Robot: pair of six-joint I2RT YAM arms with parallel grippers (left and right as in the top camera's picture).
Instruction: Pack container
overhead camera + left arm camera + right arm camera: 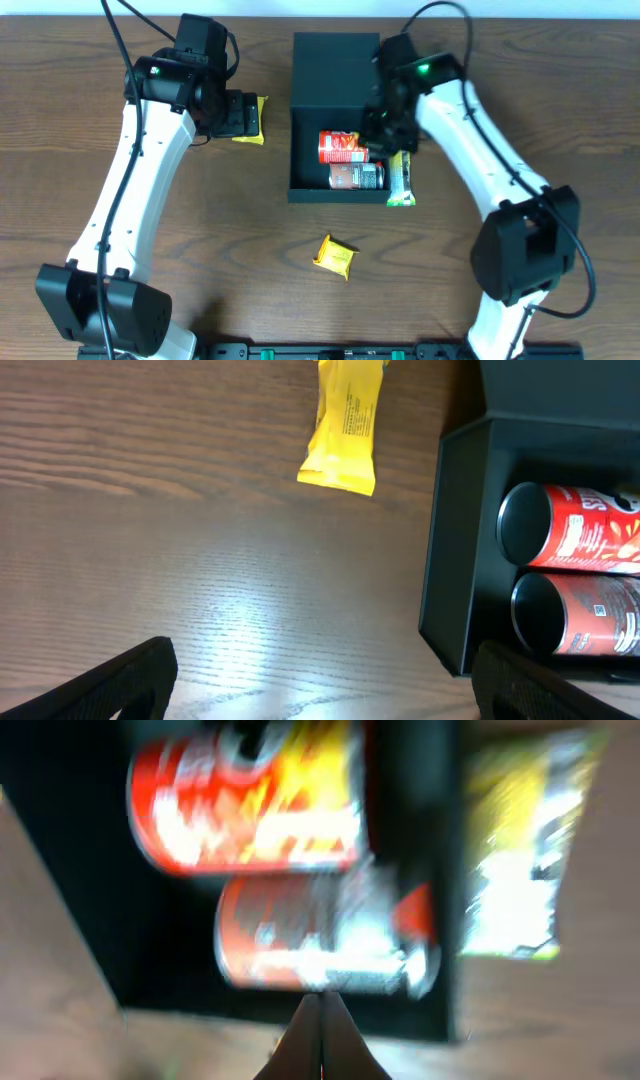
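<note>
The dark container [300, 150] stands open at the table's middle back, its lid [335, 70] flipped back. Two red snack cans [343, 147] [357, 177] lie inside; they also show in the left wrist view [575, 540] and, blurred, in the right wrist view [250, 805]. A green-yellow packet [401, 180] lies along the container's right wall. My right gripper [321, 1005] is shut and empty above the container's right side. My left gripper [320, 680] is open over bare table left of the container [450, 550], near a yellow packet [345, 430].
Another yellow packet [335, 256] lies on the table in front of the container. The yellow packet by my left gripper shows in the overhead view [252, 120]. A black rail [320, 350] runs along the table's front edge.
</note>
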